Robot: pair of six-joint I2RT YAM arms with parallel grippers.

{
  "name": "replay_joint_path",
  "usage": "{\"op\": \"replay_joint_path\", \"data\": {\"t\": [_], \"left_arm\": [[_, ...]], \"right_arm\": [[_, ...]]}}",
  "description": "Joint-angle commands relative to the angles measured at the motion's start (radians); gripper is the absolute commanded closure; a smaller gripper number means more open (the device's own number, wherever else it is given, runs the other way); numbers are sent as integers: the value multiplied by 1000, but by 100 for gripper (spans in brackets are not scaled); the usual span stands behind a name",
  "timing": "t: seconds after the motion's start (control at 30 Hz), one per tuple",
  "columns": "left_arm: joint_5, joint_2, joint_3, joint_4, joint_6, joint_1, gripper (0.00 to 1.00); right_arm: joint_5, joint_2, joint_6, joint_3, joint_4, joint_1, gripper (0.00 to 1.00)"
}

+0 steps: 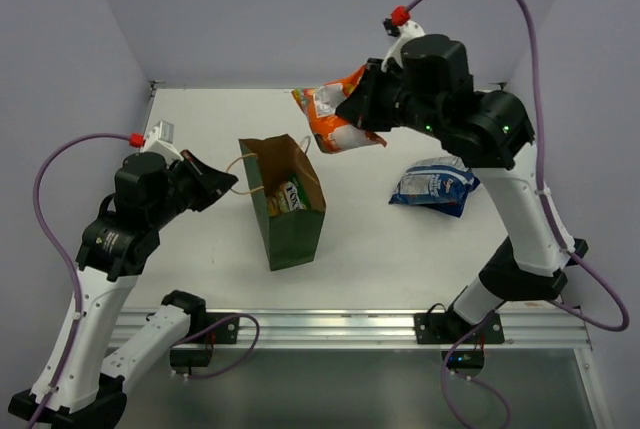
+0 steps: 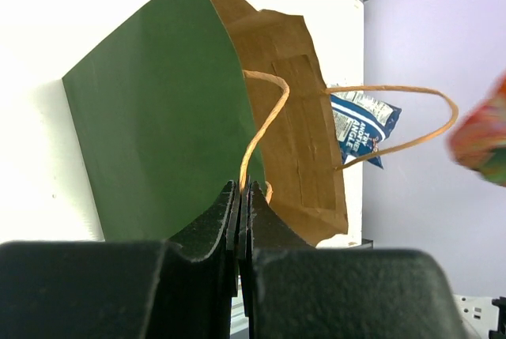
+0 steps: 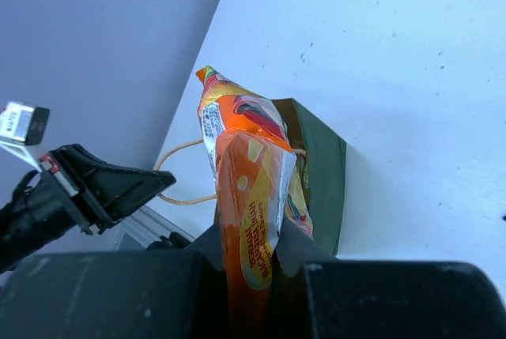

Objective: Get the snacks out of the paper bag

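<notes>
1. Two grips carry the risk. Your right gripper is clamped tight on the crinkly orange foil packet and holds it in the air over the far half of the white table. The foil is slick and pinched at one end only, so a quick swing could shake it loose.
2. Your left gripper is closed fully on one thin kraft loop handle of the tall dark green paper bag. The bag stands upright near the table's middle, a little left. Pull sideways on the handle and the light bag may tip, or the loop may tear.
3. One small packet with a green-and-yellow label shows inside the bag. You cannot tell whether others lie under it.
4. Room: the blue-and-white foil bag lies flat toward the right edge, well apart from the paper bag. The bare table between them looks free for a set-down. Stay off the far edge.
</notes>
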Motion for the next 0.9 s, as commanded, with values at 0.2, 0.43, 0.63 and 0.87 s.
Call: {"op": "replay_joint_path", "data": {"t": [0.2, 0.43, 0.63, 0.87], "left_arm": [[-29, 3, 43, 9, 16, 6, 100], [-56, 14, 86, -20, 39, 5, 100], [-42, 11, 85, -20, 42, 5, 100], [-22, 17, 83, -11, 36, 6, 99]], "right_arm": [[22, -174, -39, -93, 67, -45, 98], [119, -238, -50, -271, 26, -198, 98], [113, -225, -93, -536, 111, -319, 99], [24, -69, -101, -660, 250, -385, 99]]}}
